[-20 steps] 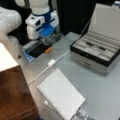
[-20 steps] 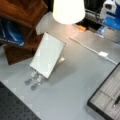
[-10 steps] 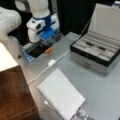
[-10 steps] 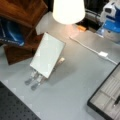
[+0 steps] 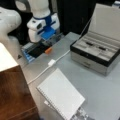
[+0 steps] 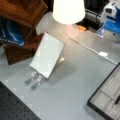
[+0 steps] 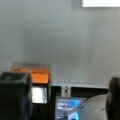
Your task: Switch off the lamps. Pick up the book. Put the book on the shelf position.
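Observation:
The lamp's shade [image 6: 68,10] glows bright cream-white at a front view's top; its pale edge [image 5: 5,58] also shows at a front view's left. The book [image 5: 61,95], a white spiral notebook, leans on a silver stand in both front views [image 6: 47,55]. The shelf position is the top of the dark brown wooden block [image 5: 13,92] beside the book [image 6: 22,11]. My gripper [image 5: 43,44] hangs low over an orange button [image 5: 48,50] on a dark box, far from the book [image 6: 112,23]. In the wrist view the gripper [image 7: 63,100] stands open and empty, with the orange button [image 7: 37,75] near the left finger.
An open grey case with a black rim [image 5: 100,53] sits at a front view's right [image 6: 107,97]. A white cable with an inline switch [image 5: 51,62] runs across the grey table [image 6: 103,53]. The silver stand's feet [image 6: 33,81] stick out under the book.

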